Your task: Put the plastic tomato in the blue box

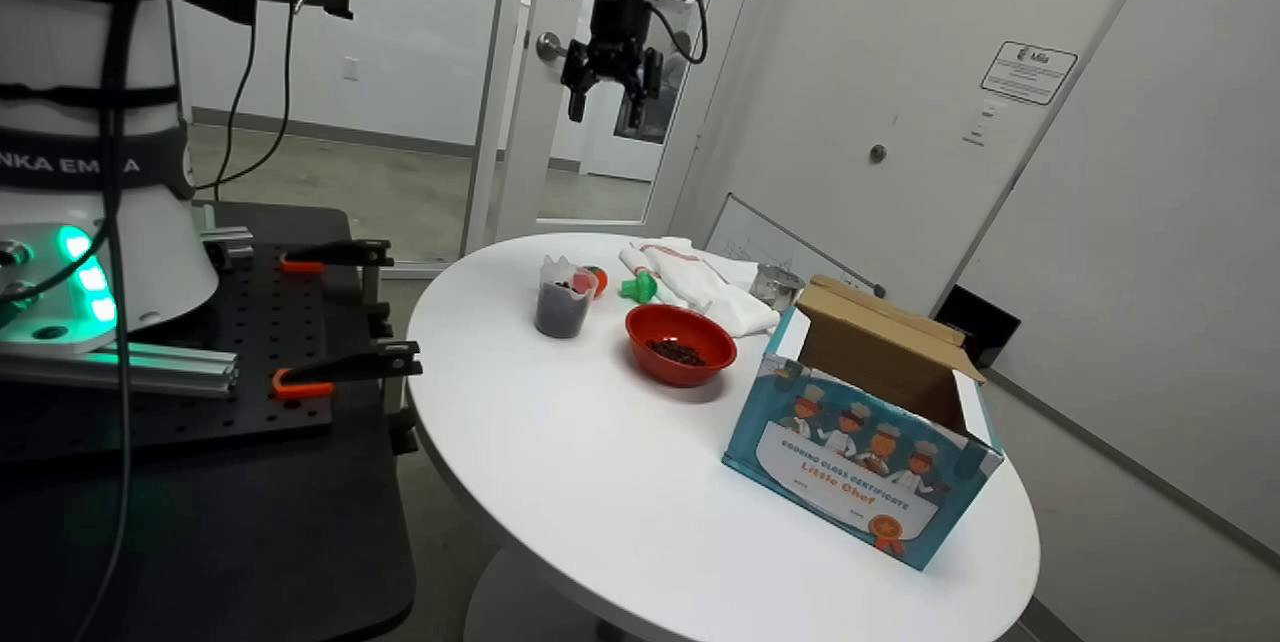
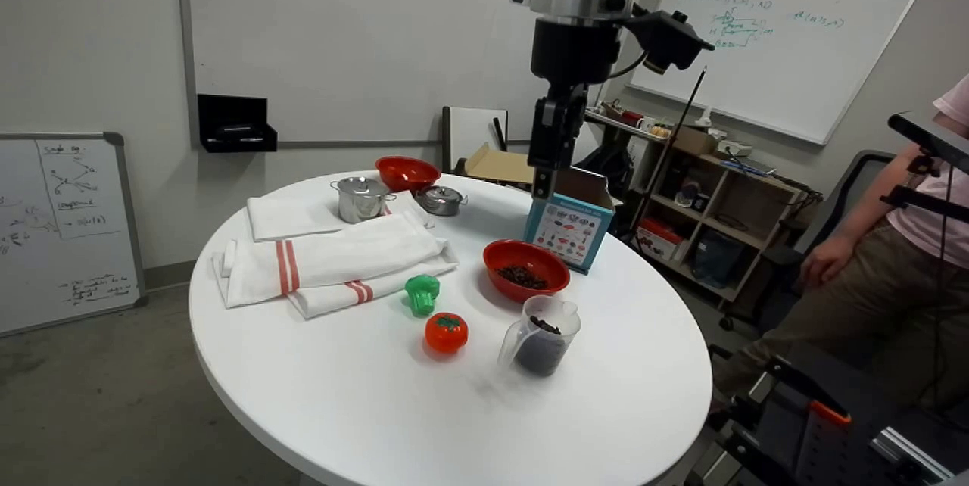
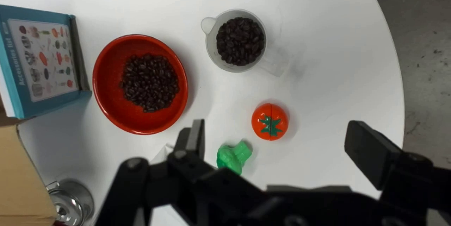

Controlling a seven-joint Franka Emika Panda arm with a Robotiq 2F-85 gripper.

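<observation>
The plastic tomato [image 2: 446, 334], red with a green leaf mark, rests on the white round table. In the wrist view the tomato [image 3: 262, 127] shows between the finger lines, well below them. A measuring cup partly covers the tomato [image 1: 601, 279] in an exterior view. The blue box [image 1: 840, 467] stands with its top open and brown flaps up; its floor is hidden. At the wrist view's left edge appears the side of the blue box [image 3: 45, 60]. My gripper [image 1: 607, 114] hangs high above the table, pointing down. Its fingers are spread wide, holding nothing.
Close to the tomato are a green toy broccoli [image 2: 422, 295] and a clear measuring cup [image 3: 235, 41] of dark beans. A red bowl [image 3: 141, 84] with beans sits between cup and box. White towels [image 2: 341, 266], metal pots [image 2: 362, 202] and another red bowl [image 2: 407, 172] lie beyond.
</observation>
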